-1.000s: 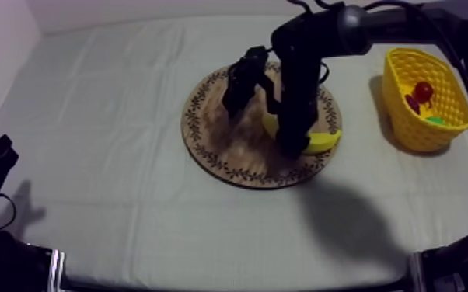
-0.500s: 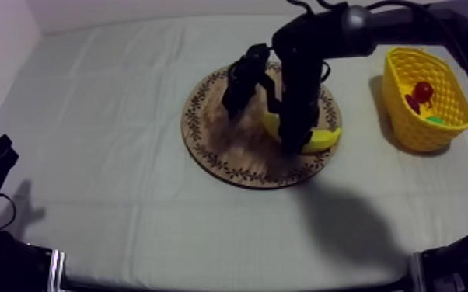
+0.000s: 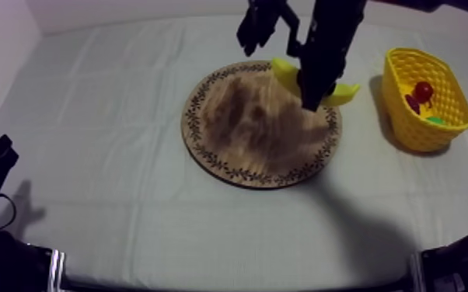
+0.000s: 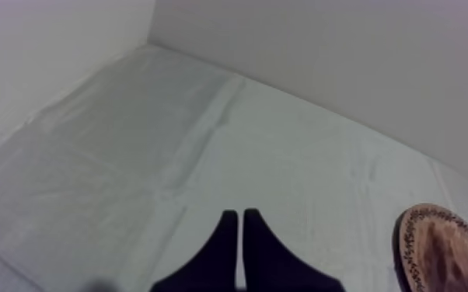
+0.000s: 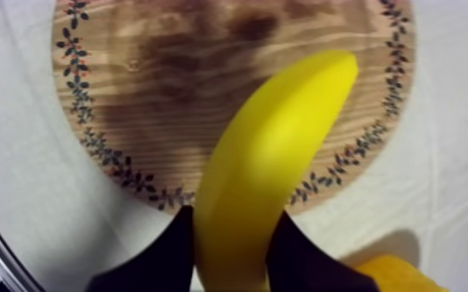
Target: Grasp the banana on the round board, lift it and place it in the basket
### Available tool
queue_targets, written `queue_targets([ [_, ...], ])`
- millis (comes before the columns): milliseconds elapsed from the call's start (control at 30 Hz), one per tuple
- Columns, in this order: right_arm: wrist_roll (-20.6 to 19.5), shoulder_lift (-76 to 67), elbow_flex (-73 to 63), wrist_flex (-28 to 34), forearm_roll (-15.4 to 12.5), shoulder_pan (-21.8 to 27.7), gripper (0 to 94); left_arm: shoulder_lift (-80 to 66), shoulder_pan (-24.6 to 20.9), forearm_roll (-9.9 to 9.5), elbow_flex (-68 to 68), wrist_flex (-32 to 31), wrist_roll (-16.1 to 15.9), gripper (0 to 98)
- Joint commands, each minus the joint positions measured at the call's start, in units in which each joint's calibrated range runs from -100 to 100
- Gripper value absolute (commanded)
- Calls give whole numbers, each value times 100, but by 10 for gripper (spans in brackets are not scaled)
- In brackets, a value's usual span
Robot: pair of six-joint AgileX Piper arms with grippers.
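Banana (image 3: 285,71) sits clamped in your right tool (image 5: 233,260), clear above the wooden board (image 3: 237,132) for carrying to the yellow basket (image 3: 396,116); left tool (image 4: 241,241) closed, empty.

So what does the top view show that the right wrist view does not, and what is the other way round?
Top view, not the wrist view: the whole yellow basket at the table's right, with a small red fruit inside it.
Right wrist view, not the top view: the right gripper shut on the banana, pressing it from both sides.
Both: the banana held over the wooden board, with the grey-white cloth around the board.
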Motion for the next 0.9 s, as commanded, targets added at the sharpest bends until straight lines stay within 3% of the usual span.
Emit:
queue_targets([
  [0,-6,-336,-62,106,7,6,176,0,1,3,3,0,-1,1],
  [467,-271,-1334,-262,737,-78,212,184,0,1,3,3,0,-1,1],
  [867,-476,-1527,-52,1029,-185,1228,193,0,1,3,3,0,-1,1],
])
